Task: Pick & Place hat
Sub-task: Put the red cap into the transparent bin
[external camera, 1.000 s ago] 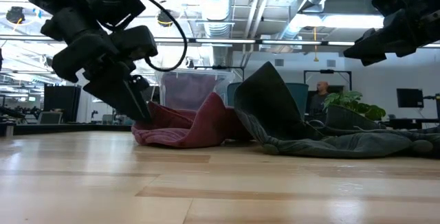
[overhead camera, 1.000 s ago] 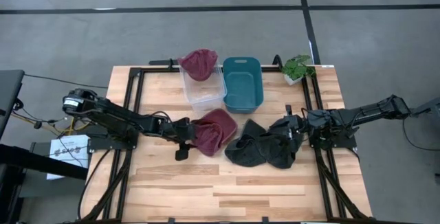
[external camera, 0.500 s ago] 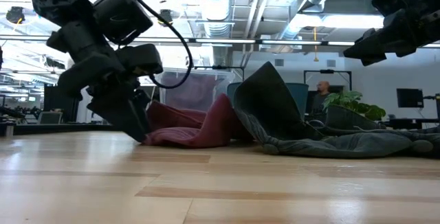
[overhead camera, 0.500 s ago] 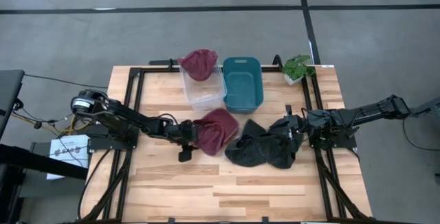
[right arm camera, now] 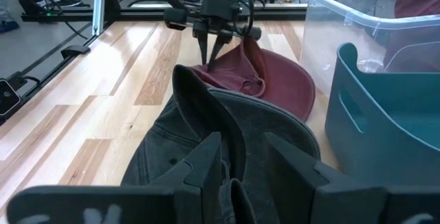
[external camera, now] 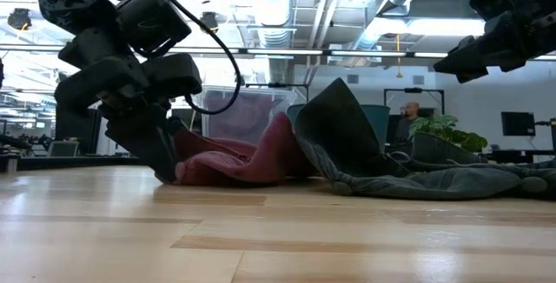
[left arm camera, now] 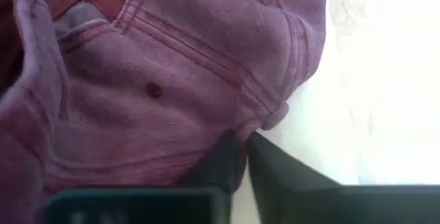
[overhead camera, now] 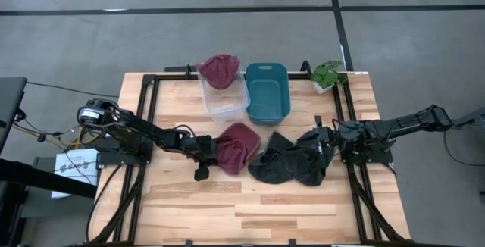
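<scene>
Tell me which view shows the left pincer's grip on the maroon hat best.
The left wrist view: the left pincer pinches the maroon hat at its edge. The high view shows only contact. The low view shows the tips at the hat's edge. The right wrist view shows it small and distant.

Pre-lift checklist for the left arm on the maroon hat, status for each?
1. Left gripper at the maroon hat: ok, its fingers are at the hat's left edge.
2. Fabric pinched: ok, the left wrist view shows the fingers closed on a fold.
3. Maroon hat free of the black hats: cannot tell, their edges meet in the high view.
4. Clear bin free: not ok, another maroon hat is draped over its far rim.
5. Teal bin free: ok, it looks empty.
6. Right gripper out of the way: ok, it is over the black hats.
</scene>
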Controlling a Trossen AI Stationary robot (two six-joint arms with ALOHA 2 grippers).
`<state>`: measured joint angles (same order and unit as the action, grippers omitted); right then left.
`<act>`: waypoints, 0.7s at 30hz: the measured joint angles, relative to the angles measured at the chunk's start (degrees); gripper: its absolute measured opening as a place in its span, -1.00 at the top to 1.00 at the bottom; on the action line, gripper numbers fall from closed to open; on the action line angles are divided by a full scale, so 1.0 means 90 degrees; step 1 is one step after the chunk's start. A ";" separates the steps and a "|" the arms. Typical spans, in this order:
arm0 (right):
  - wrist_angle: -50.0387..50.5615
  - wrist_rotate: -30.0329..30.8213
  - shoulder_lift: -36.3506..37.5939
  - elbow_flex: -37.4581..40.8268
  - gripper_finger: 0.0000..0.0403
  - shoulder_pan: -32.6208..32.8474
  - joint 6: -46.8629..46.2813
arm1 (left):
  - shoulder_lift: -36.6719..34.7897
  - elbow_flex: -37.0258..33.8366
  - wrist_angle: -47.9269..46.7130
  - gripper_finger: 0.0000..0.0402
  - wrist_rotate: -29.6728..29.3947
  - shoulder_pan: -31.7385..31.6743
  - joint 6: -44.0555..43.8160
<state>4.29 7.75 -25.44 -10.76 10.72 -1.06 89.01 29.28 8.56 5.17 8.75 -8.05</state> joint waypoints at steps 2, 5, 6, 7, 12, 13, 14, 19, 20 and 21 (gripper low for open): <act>0.0000 0.0000 -0.0001 0.0000 0.51 0.0002 0.0000 | -0.0032 -0.0005 -0.0012 0.94 0.0055 0.0000 0.0003; 0.0000 0.0000 -0.0001 0.0000 0.51 0.0001 0.0000 | -0.0047 -0.0007 0.0035 0.94 0.0057 0.0031 0.0012; 0.0000 -0.0002 0.0000 0.0000 0.51 0.0002 0.0000 | -0.0057 -0.0007 0.0066 0.94 0.0065 0.0034 0.0036; 0.0000 0.0000 -0.0001 0.0000 0.51 0.0000 0.0000 | -0.0062 -0.0007 0.0107 0.95 0.0073 0.0035 0.0036; 0.0000 0.0000 0.0000 0.0000 0.51 0.0002 0.0000 | -0.0347 -0.0005 0.0175 0.95 0.0094 0.0039 0.0052; 0.0000 -0.0001 0.0001 0.0000 0.51 0.0000 -0.0001 | -0.0462 -0.0005 0.0175 0.95 0.0092 0.0039 0.0070; 0.0000 -0.0001 0.0000 0.0000 0.51 0.0000 0.0000 | -0.0584 -0.0005 0.0184 0.95 0.0092 0.0041 0.0135; 0.0000 0.0000 0.0000 0.0000 0.51 0.0002 -0.0001 | -0.1381 0.0000 0.0212 0.96 0.0080 0.0166 0.0464; 0.0000 0.0000 0.0001 0.0000 0.51 0.0000 -0.0002 | -0.1550 0.0000 0.0211 0.96 0.0081 0.0200 0.0523; 0.0000 0.0000 0.0001 0.0000 0.51 0.0000 -0.0002 | -0.1706 0.0000 0.0221 0.96 0.0075 0.0234 0.0571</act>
<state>4.29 7.75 -25.43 -10.76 10.72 -1.08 73.65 29.28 10.55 5.84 10.86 -2.91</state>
